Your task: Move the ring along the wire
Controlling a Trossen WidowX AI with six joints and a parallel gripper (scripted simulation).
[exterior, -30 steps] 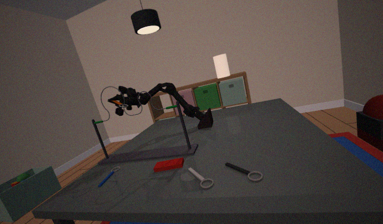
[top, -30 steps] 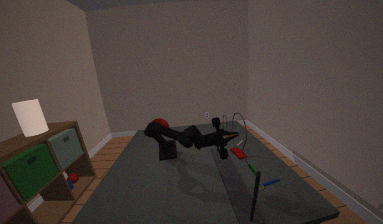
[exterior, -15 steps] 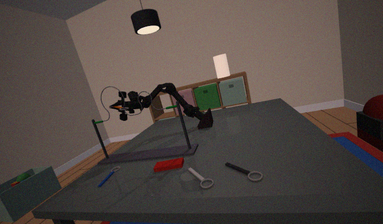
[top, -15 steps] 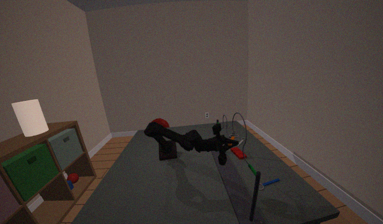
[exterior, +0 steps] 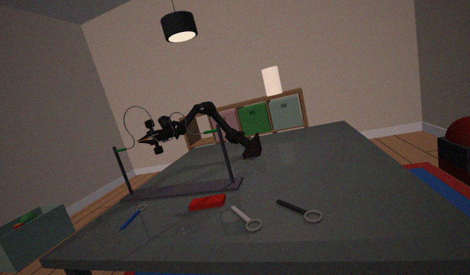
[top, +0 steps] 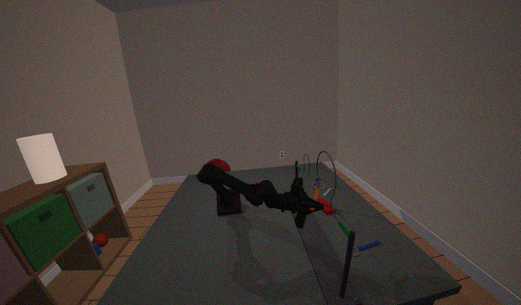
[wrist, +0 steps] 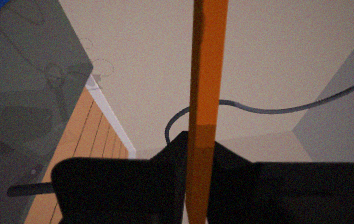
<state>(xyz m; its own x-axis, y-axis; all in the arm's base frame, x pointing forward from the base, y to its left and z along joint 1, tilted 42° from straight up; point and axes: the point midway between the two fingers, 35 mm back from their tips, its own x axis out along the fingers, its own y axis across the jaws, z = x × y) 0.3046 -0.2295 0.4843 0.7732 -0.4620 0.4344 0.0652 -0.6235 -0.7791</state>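
Note:
My gripper (top: 313,207) (exterior: 146,139) (wrist: 190,137) is shut on the orange handle (top: 315,193) (exterior: 144,139) (wrist: 206,75). It holds the handle in the air beside the thin grey wire (top: 328,157) (exterior: 131,109) (wrist: 283,109), at the low dip between its two humps, with the tall hump still between it and the green part (top: 343,227) (exterior: 120,149) at the near post (top: 347,261) (exterior: 122,171). The other green part (top: 298,166) (exterior: 209,131) sits at the far post (top: 296,171) (exterior: 226,157). In the wrist view the handle runs straight up between the fingers and the wire curves behind it. The ring is out of the wrist view but shows in the top view, just above the handle.
On the table lie a red block (top: 326,206) (exterior: 206,201), a blue-handled ring (top: 368,245) (exterior: 130,218), a white-handled ring (exterior: 246,218) and a dark-handled ring (exterior: 298,209). The posts stand on a grey base plate (exterior: 182,188). A shelf (top: 46,212) stands by the wall.

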